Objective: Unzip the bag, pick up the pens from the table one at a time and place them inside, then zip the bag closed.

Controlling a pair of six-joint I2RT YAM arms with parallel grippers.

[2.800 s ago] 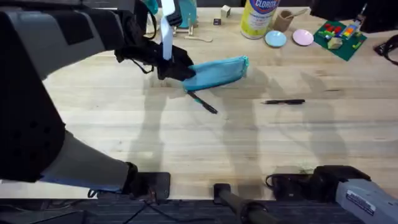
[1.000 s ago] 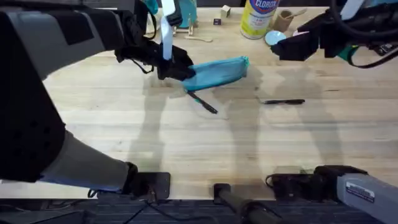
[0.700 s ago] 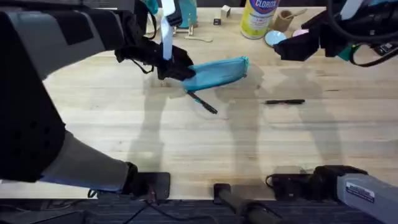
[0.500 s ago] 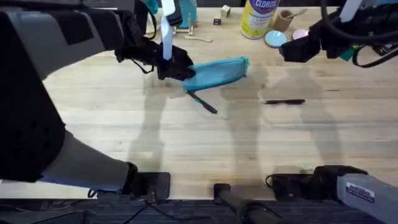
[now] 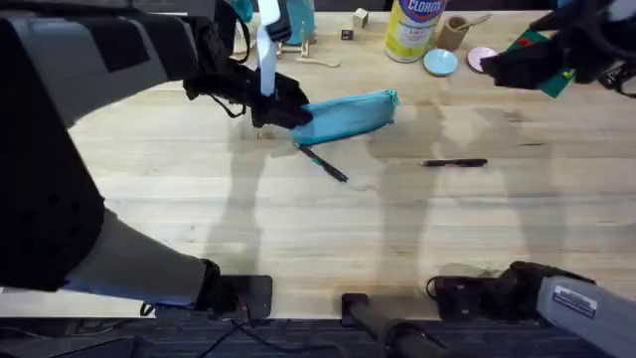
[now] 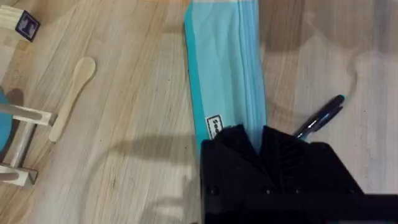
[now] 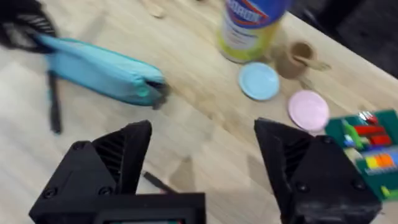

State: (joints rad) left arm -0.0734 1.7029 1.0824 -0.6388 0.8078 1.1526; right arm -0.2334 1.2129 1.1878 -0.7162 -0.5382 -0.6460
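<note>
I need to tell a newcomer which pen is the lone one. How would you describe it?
Start at the turquoise bag in the middle of the wooden table. To the bag's right and nearer the arm bases, a thin black pen lies alone on bare wood. The other pen lies slanted beside the bag's left end.

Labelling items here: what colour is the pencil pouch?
Turquoise blue bag, clearest in the left wrist view.

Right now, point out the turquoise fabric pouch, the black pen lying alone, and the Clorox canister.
turquoise fabric pouch (image 5: 350, 114), overhead view, mid-body.
black pen lying alone (image 5: 454, 162), overhead view, mid-barrel.
Clorox canister (image 5: 412, 30), overhead view, label.
</note>
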